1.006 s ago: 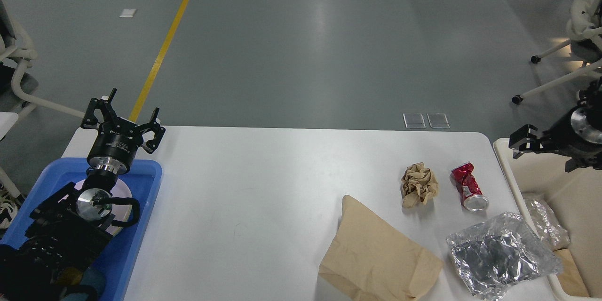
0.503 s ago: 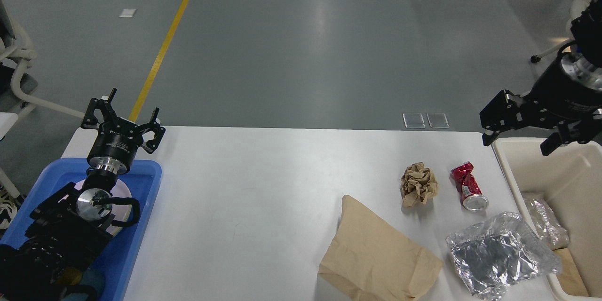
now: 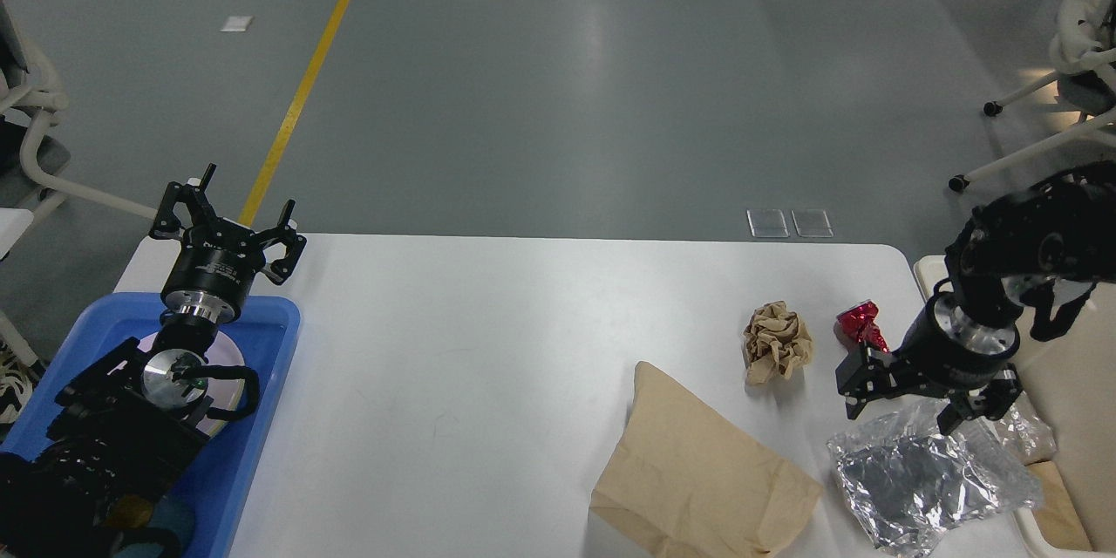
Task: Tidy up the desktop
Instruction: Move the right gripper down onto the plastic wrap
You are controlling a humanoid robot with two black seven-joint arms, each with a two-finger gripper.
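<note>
The white desktop (image 3: 488, 349) carries litter on its right side: a crumpled brown paper ball (image 3: 776, 342), a crushed red can (image 3: 859, 320) partly hidden by my right arm, a flat brown paper bag (image 3: 697, 475) and a crumpled silver foil bag (image 3: 928, 484). My right gripper (image 3: 907, 410) is open, pointing down well above the foil bag's far edge, right by the can. My left gripper (image 3: 228, 222) is open and empty above the far left corner of the desktop.
A blue tray (image 3: 261, 418) with a white plate sits at the left edge under my left arm. A cream-white bin (image 3: 1068, 366) stands at the right edge with clear plastic and brown paper in it. Chairs stand on the floor at far left and far right.
My right arm has swung from above the bin down and left to the desktop, now over the foil bag and covering part of the can. The left arm has not moved.
</note>
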